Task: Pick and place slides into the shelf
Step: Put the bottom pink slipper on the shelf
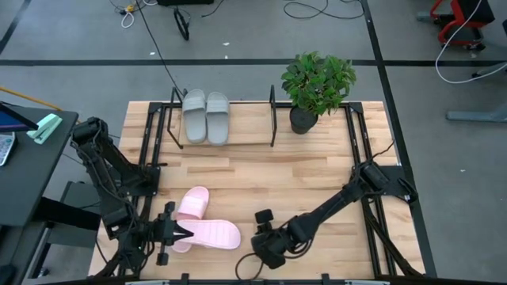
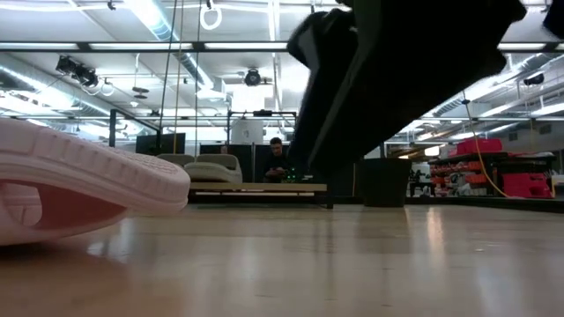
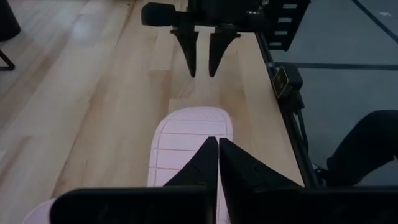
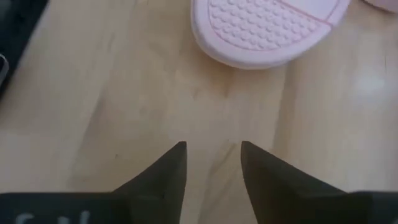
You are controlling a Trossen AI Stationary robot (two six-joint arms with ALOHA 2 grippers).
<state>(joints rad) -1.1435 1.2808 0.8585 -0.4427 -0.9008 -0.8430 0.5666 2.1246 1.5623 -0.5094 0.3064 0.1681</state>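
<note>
Two sage grey-green slides [image 1: 205,117] stand side by side on the shelf [image 1: 245,131] at the table's far edge. Two pink slides lie near the near left corner, one level [image 1: 214,235] and one slanting behind it [image 1: 192,204]. My left gripper [image 1: 183,233] is shut, its tips [image 3: 217,143] over the middle of the level pink slide [image 3: 186,134]. My right gripper [image 1: 261,225] is open and low over the table, pointing left at that slide's rounded end [image 4: 267,31] with bare wood between. The low view shows the pink slide [image 2: 79,189] close up. My left gripper has its shut fingertips [image 3: 208,152] over the level pink slide's ribbed upper face [image 3: 186,134], coming slantwise down from the table's left and lying along the slide. I cannot tell whether they touch it. The slide lies on the table.
A potted plant [image 1: 317,83] stands at the shelf's right end. The shelf's right half [image 1: 249,119] holds nothing. Black arm frames run along the table's left [image 1: 150,150] and right [image 1: 360,134] sides. A dark desk [image 1: 32,166] adjoins the left. A person [image 2: 278,158] sits far behind.
</note>
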